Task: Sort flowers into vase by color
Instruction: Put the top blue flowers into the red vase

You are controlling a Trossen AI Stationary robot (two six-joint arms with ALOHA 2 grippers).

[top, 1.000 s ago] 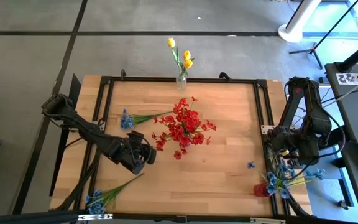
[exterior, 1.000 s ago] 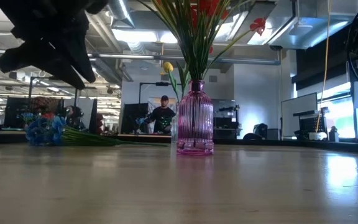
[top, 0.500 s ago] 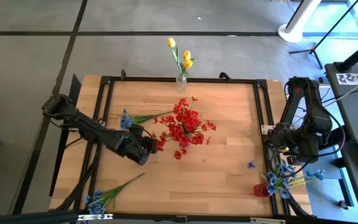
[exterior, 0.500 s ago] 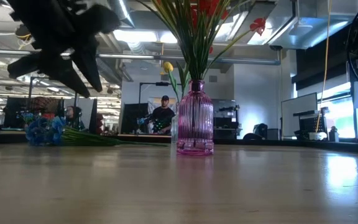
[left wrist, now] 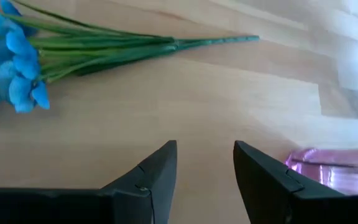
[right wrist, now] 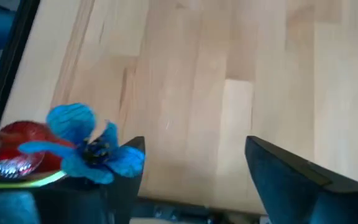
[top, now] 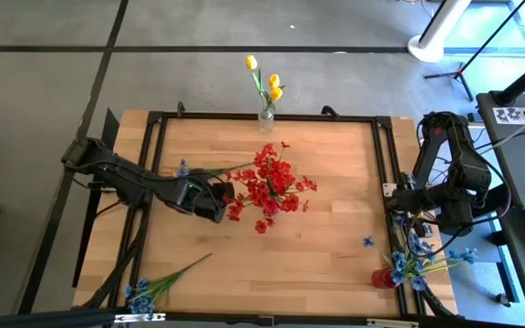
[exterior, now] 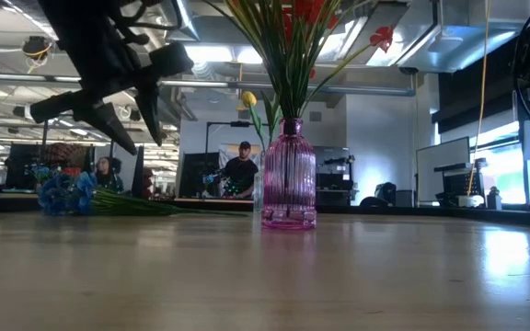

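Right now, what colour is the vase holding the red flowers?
Pink, ribbed glass vase; the low view shows it best.

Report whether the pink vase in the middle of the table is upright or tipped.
Upright. In the low view the pink vase stands on its base on the table, with red flowers rising from its neck.

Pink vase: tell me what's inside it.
The pink vase holds red flowers on green stems. From above the blossoms cover its mouth; the low view cuts off most blossoms, so the stem count stays unclear.
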